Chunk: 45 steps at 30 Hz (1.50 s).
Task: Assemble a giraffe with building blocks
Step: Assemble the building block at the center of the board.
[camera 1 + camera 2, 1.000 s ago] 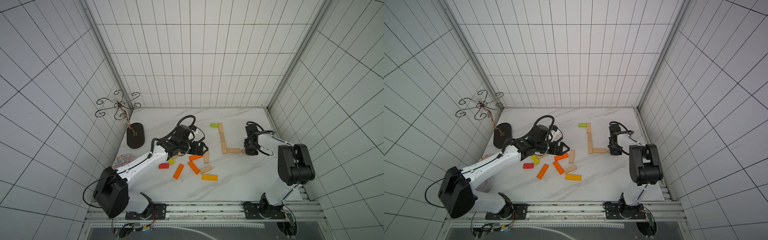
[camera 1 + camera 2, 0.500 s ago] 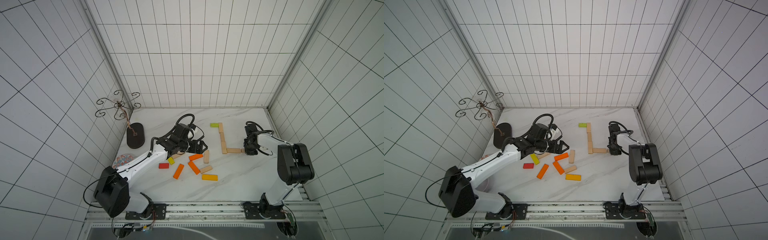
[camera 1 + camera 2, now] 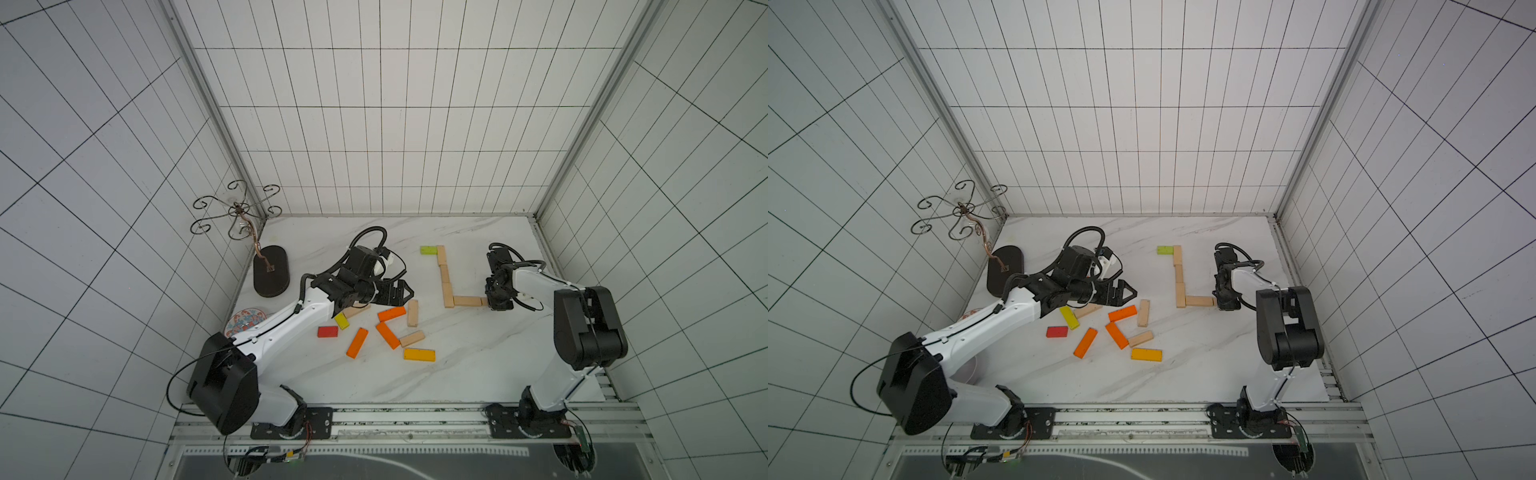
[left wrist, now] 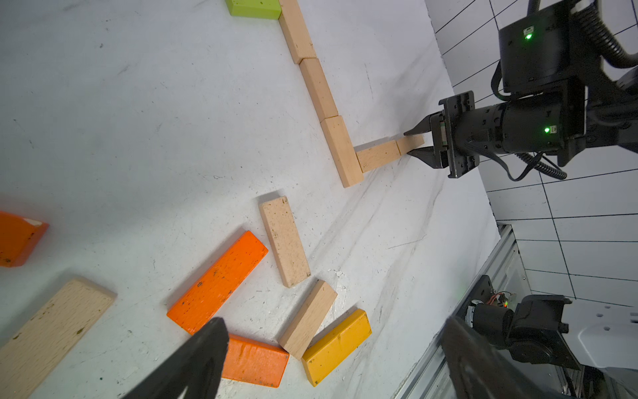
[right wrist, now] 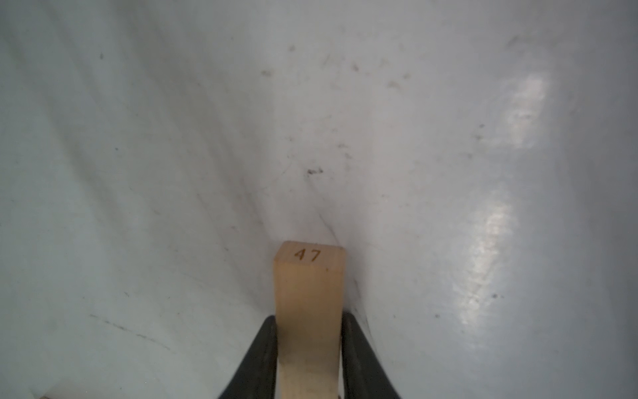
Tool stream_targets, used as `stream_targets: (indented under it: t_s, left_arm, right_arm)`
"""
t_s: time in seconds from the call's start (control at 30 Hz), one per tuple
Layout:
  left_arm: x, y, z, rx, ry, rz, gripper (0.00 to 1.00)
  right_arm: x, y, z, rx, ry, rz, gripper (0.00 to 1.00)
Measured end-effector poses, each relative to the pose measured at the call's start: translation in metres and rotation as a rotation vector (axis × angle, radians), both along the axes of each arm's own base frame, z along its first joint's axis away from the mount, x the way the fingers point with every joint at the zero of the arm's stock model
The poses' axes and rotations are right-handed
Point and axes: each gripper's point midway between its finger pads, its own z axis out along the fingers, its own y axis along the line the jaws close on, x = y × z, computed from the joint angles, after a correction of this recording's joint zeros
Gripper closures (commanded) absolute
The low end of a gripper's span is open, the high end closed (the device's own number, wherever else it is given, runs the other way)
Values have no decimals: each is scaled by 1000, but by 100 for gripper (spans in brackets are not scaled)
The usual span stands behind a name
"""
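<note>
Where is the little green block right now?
In both top views the green block lies flat toward the back wall, touching the far end of the pale wooden line, on the side facing the left arm.

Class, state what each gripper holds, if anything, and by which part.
Right gripper clamps the pale wooden block marked 47 by its long sides; left gripper is open, empty.
</note>
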Motion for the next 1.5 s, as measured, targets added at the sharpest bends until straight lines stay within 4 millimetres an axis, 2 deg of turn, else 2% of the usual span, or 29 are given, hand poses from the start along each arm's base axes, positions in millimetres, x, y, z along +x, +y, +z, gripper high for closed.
stream_targets:
  t_s: [1.1, 1.27, 1.5]
  left_arm:
    - [4, 5, 1, -9, -1, -1, 3]
    - [4, 5, 1, -9, -1, 0, 3]
    - [5, 7, 1, -6, 0, 2, 3]
  right_arm:
    - [2, 7, 0, 11, -10, -19, 63]
    - [3, 7, 1, 12, -15, -22, 57]
    - [3, 8, 4, 13, -9, -21, 41]
